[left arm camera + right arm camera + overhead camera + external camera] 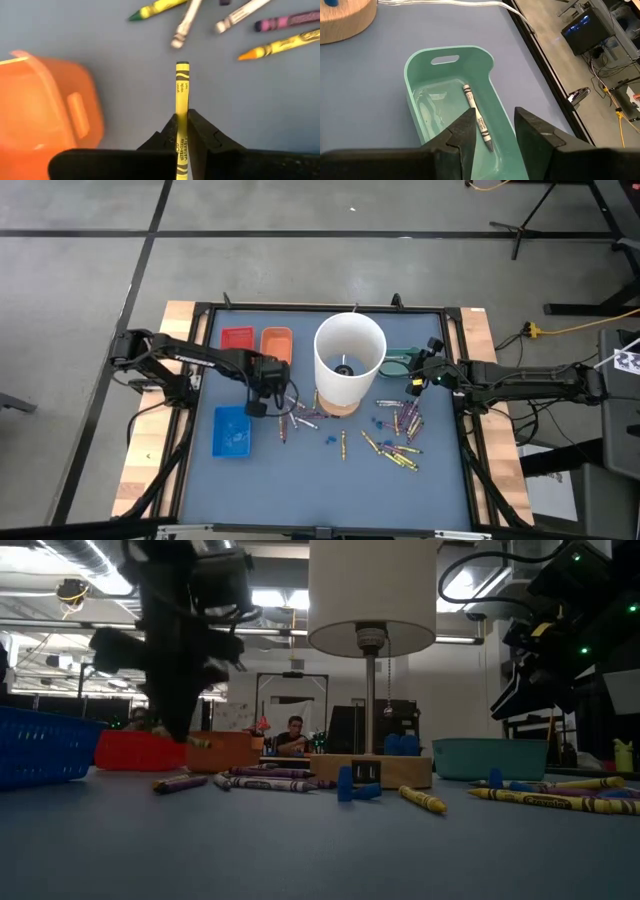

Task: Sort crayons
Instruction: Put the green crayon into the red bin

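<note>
Sorting is judged barely begun. A yellow crayon is being pinched between the fingers of the left gripper, which is being held above the surface just beside the orange tray. The right gripper is being held over the teal tray w/ fingers spread, nothing between them; one grey crayon is lying inside that tray. Most crayons are lying scattered on the surface, approx. in two patches either side of the lamp. The red tray and blue tray are probably empty, though that can't be told from above. Nearly everything is left to be sorted
</note>
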Controlling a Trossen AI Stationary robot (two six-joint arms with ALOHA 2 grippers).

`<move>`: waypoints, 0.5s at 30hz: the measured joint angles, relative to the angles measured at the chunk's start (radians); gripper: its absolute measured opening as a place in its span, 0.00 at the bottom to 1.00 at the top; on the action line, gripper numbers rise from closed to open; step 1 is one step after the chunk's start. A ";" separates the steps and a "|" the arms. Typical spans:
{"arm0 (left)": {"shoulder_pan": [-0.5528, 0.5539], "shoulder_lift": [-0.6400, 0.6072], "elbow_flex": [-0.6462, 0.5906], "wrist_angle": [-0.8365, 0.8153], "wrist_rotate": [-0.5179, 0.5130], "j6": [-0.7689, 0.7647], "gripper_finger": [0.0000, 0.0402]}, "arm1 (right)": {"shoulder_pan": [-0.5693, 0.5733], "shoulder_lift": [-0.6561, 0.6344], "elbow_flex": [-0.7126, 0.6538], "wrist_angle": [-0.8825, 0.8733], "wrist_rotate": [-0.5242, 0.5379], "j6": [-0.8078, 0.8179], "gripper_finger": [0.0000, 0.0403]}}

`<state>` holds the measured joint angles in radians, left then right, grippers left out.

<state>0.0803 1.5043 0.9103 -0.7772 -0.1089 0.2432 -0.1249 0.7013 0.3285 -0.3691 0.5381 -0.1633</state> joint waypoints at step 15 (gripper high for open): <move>0.006 0.000 0.105 -0.243 -0.228 -0.121 0.01 | 0.000 0.000 0.000 0.000 0.000 0.000 0.33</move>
<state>0.0860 1.5042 1.0153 -1.0202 -0.3370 0.1226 -0.1249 0.7013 0.3283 -0.3691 0.5377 -0.1634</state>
